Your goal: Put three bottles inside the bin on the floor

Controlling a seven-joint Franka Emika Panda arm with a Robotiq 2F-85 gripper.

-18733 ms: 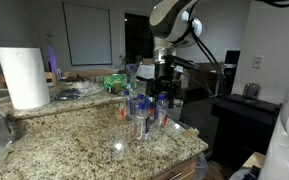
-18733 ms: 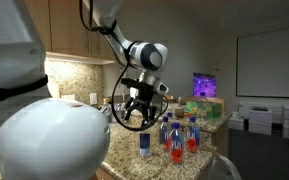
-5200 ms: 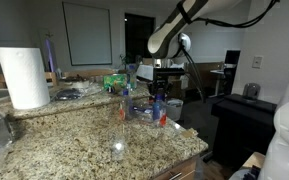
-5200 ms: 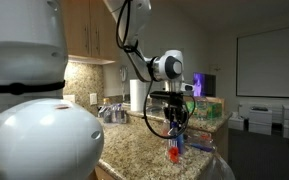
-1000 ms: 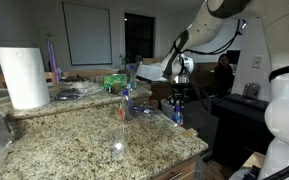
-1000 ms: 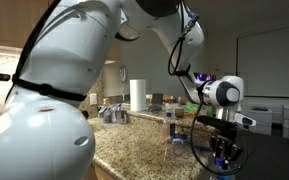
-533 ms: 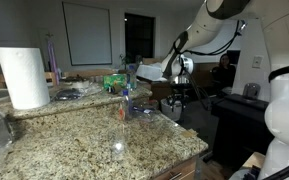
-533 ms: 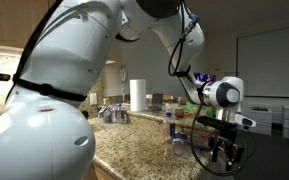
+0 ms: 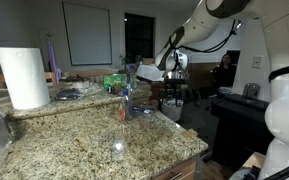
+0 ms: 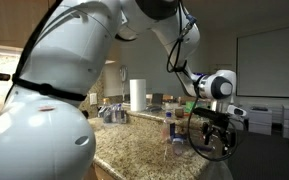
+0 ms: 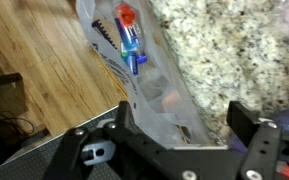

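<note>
In the wrist view I look down into the bin (image 11: 96,30), lined with a clear plastic bag and standing on the wooden floor beside the granite counter. A bottle (image 11: 130,40) with a blue label and a blue cap lies inside it. A reddish blur deeper in the bag cannot be made out. My gripper (image 11: 184,128) hangs open above the bag with nothing between its fingers (image 11: 250,128). In both exterior views the gripper (image 9: 172,93) (image 10: 212,128) is just past the counter's end. A bottle (image 9: 125,103) (image 10: 171,127) still stands on the counter near that end.
A big white paper-towel roll (image 9: 24,77) (image 10: 137,95) stands on the granite counter (image 9: 74,135). A green box (image 9: 114,83) and clutter sit at the back. A dark table (image 9: 246,105) lies beyond the arm. A person sits behind it.
The jaws went from shut on a bottle to open, and the bottle has gone from between them. The gripper has come down beside the counter end.
</note>
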